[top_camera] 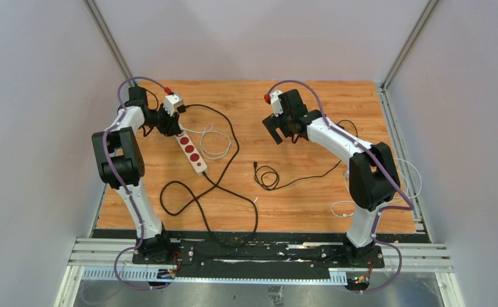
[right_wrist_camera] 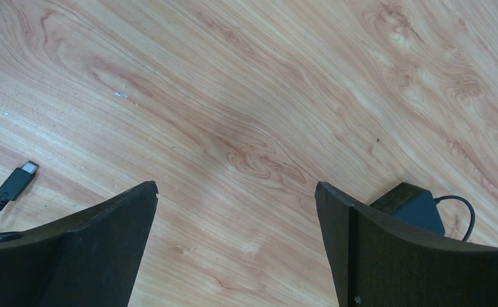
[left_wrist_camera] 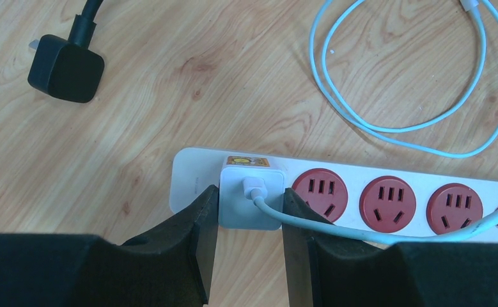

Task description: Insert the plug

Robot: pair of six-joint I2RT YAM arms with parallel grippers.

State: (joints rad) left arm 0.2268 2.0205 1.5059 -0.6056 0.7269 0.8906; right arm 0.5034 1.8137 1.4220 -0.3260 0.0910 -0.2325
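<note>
Pinching the plug (left_wrist_camera: 233,211) in the left claw (left_wrist_camera: 249,198), right between its jaws, at the end of the strip (left_wrist_camera: 188,169). Not looking seated yet; lining up and pushing in still remaining. Holding the right claw (right_wrist_camera: 236,192) spread, empty.

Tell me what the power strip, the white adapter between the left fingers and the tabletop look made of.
The power strip looks like smooth white plastic with a soft sheen. Its socket faces seem to be matte red plastic. The adapter is probably white plastic too, judging by its even surface and rounded edges. The tabletop shows wood grain with a slight sheen, but whether it is solid wood or laminate cannot be told.
</note>
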